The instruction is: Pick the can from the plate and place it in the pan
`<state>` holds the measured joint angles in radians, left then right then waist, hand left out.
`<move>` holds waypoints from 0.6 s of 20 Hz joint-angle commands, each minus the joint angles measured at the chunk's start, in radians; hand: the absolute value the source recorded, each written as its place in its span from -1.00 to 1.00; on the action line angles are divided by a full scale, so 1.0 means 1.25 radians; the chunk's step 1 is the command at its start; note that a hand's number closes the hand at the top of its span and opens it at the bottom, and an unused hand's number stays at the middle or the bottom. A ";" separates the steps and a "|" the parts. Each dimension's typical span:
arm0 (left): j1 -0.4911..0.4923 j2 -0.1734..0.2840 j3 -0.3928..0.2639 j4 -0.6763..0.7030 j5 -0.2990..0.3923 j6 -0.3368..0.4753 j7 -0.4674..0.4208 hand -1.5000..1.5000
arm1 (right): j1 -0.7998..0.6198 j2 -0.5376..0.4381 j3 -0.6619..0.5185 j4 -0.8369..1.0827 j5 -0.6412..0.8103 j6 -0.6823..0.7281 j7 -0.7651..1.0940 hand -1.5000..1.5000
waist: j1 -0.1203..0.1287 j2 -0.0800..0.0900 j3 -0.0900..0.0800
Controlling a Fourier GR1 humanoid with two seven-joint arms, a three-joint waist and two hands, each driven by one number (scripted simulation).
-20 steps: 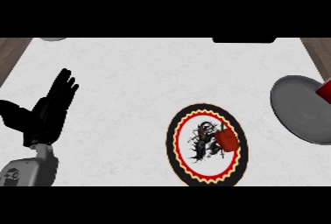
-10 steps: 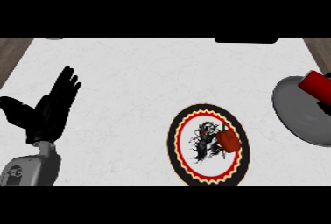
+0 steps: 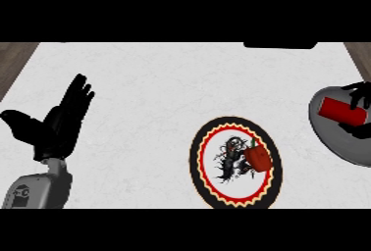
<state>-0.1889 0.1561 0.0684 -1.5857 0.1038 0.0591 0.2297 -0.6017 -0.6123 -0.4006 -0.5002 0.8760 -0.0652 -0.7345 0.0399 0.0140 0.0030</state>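
Right robot hand (image 3: 358, 94), mostly cut off, fingers curled on can (image 3: 343, 111) over pan (image 3: 334, 138); left robot hand (image 3: 52, 122) open.

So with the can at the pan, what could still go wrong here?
The right hand holds the can over the pan, close to the view's right edge, so the release may be hard to check. A red object lies on the plate; it might be taken for the can.

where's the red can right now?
Head view, far right: the red cylindrical can lies on its side in the grey round pan, with the black right hand at its right end, right of the patterned round plate.
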 commanded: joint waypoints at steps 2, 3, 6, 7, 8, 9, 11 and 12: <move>-0.032 -0.005 0.002 0.029 -0.003 0.008 0.017 0.00 | -0.068 -0.021 0.001 0.165 0.020 0.017 -0.007 -1.00 | 0.001 0.003 0.001; -0.034 0.006 0.006 0.011 0.000 0.000 0.014 0.00 | -0.057 -0.028 0.006 0.185 0.027 0.018 -0.028 -1.00 | 0.005 0.004 0.001; -0.011 -0.005 -0.011 -0.038 -0.009 0.016 0.055 0.00 | -0.064 -0.026 -0.016 0.219 0.002 0.020 -0.087 -1.00 | 0.004 0.001 0.001; 0.001 0.015 0.011 -0.046 0.012 -0.005 0.039 0.00 | -0.060 -0.059 -0.054 0.220 -0.038 0.057 -0.121 -1.00 | 0.008 0.002 0.002; 0.028 -0.002 0.002 0.003 0.004 -0.018 -0.028 0.00 | -0.075 -0.055 -0.068 0.215 -0.057 0.074 -0.143 -1.00 | 0.003 0.003 0.001; -0.015 -0.001 0.005 0.030 -0.012 0.002 -0.019 0.00 | -0.102 -0.070 -0.090 0.224 -0.083 0.126 -0.133 -1.00 | -0.001 0.005 0.002; -0.017 0.006 0.012 -0.008 0.007 0.000 0.026 0.00 | -0.079 -0.079 -0.133 0.247 -0.126 0.155 -0.168 -1.00 | 0.001 0.004 0.003; 0.000 0.015 0.020 -0.011 0.005 -0.005 0.011 0.00 | -0.061 -0.110 -0.151 0.255 -0.147 0.202 -0.193 -1.00 | -0.007 0.000 0.002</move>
<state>-0.1938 0.1609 0.0760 -1.5868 0.1009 0.0577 0.2354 -0.6887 -0.6953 -0.5150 -0.2252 0.7730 0.0772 -0.9024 0.0404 0.0179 0.0056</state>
